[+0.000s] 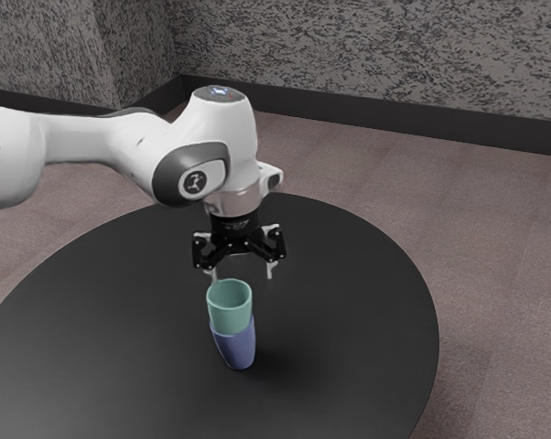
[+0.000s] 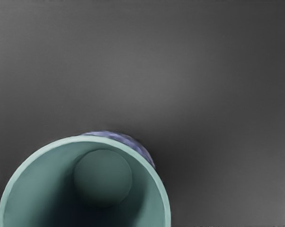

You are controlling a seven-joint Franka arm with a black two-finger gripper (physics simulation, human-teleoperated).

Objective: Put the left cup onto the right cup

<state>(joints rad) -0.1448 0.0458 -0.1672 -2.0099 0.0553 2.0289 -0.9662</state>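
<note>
Near mid-bench [image 1: 92,320], green cup [image 1: 230,309] sits nested in blue cup [image 1: 235,349]. Both mouths face up. Long axis near upright, top leaning slightly toward the exterior view's left. Green cup holds nothing; its round bottom is visible. Claw [image 1: 243,272] hangs just above the rim, released, fingers spread. Nothing else stands near the stack.

Desk [image 1: 92,347]: round, matte black top with a faint sheen toward the near edge. In the wrist view the desk [image 2: 180,71] shows as an even dark grey.
Floor [image 1: 477,210]: brownish-grey carpet, seen beyond the desk and at the exterior view's right.
Walls [image 1: 394,46]: mottled grey speckle, meeting in a corner at the exterior view's upper left.
Baseboard [image 1: 394,119]: dark strip along the foot of the walls.
</note>
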